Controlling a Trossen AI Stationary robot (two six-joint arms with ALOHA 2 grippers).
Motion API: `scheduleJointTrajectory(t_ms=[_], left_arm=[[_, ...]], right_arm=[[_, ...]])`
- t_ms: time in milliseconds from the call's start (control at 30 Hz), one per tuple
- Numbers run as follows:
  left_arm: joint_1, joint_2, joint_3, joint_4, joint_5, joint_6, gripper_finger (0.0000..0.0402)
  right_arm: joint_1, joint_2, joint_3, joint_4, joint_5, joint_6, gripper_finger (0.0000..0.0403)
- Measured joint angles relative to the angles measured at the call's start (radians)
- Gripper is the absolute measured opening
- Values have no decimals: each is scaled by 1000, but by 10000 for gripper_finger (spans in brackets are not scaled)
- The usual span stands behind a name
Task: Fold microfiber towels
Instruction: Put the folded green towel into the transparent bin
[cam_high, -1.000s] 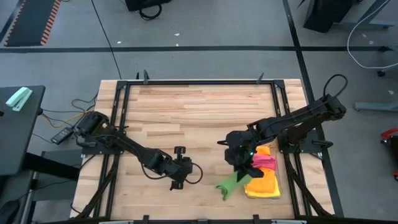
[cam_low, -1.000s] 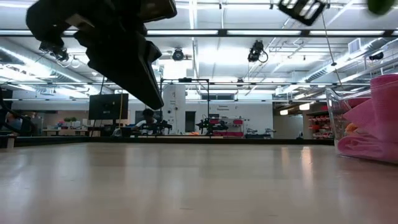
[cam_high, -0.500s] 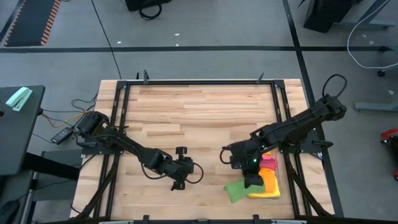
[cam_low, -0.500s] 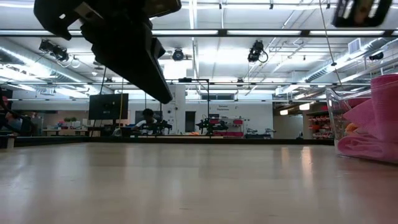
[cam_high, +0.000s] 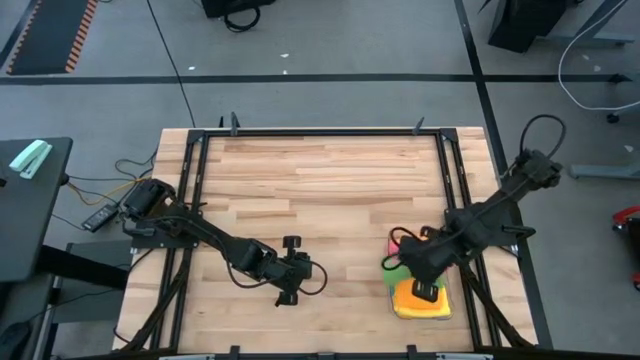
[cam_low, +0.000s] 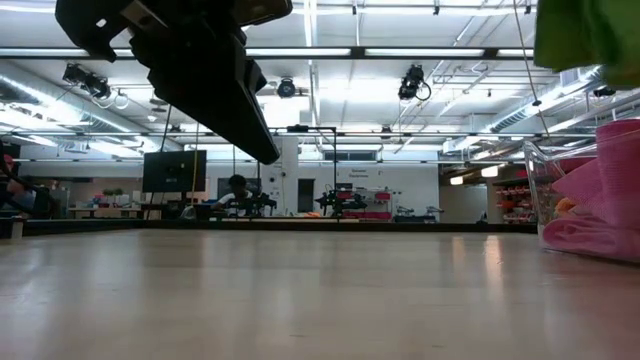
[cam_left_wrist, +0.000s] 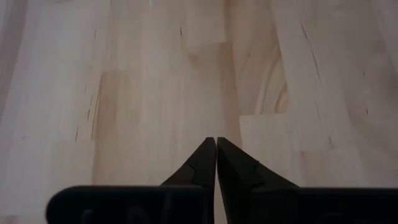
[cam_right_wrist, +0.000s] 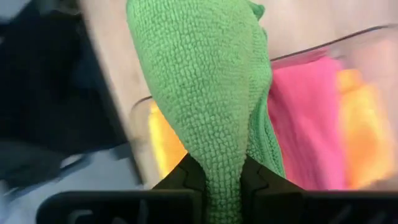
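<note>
The right gripper was clamped on the green waffle-textured microfiber towel, lifted over the clear rectangular plastic bin at the table's four o'clock corner, pink and orange towels stacked inside. The left gripper hovered at six o'clock above the pale wooden table, fingers pressed together, empty.

We see a pale wood-plank counter in a black metal frame, standing on a grey floor crossed by dark lines. Beyond it, the low view opens into a large hall lit by long ceiling light strips, with a dark monitor and distant workbenches.
</note>
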Motion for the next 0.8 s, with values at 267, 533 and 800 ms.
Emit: scheduleJointTrajectory(t_ms=[267,533,800], left_arm=[[0,0,0,1,0,0,33],[0,0,0,3,0,0,31],[0,0,0,3,0,0,24]], right_arm=[[139,47,117,-176,212,66,39],[217,163,103,-246,247,60,39],[258,335,103,-187,215,0,39]])
